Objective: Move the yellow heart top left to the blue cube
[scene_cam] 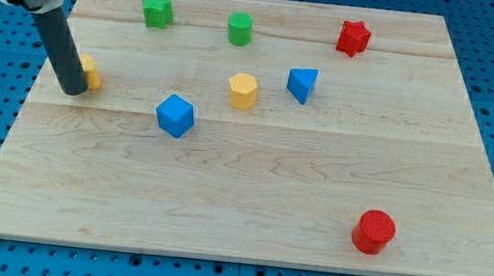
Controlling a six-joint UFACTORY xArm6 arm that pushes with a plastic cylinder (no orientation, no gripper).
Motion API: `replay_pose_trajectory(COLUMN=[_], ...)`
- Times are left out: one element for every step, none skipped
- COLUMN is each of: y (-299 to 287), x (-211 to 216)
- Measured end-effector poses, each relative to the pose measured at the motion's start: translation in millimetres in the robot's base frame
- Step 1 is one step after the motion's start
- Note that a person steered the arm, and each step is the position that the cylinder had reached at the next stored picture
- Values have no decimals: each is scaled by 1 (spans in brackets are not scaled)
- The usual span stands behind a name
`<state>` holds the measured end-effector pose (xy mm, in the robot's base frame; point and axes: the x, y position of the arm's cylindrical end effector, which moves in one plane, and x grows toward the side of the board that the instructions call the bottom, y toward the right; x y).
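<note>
Yellow shows only as a sliver: the yellow heart (91, 72) sits near the worktop's (249, 203) left edge, mostly hidden behind the dark rod, so its shape cannot really be confirmed here. My tip (73, 90) rests on the wood touching or just beside the heart's left side; there is no gripper on this arm, only the rod, so nothing is spread or pinched. The blue cube (176, 115) lies to the view's right and slightly lower, apart from the heart.

The main risk, as I judge it, is an off-centre push. The tip appears to meet the heart low and to one side, so a shove toward the right could spin the block or let it slip off past the rod. Driving too far could knock the cube itself and shift the target. The yellow hexagonal block (244, 91) and blue triangular block (302, 84) beyond the cube sit well clear, as do the two green blocks (157, 10) at the view's top.
</note>
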<state>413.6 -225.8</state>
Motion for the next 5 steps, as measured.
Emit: replay_pose_trajectory(y=[2,2,50,91,194], x=[-2,-1,15,-18,-16])
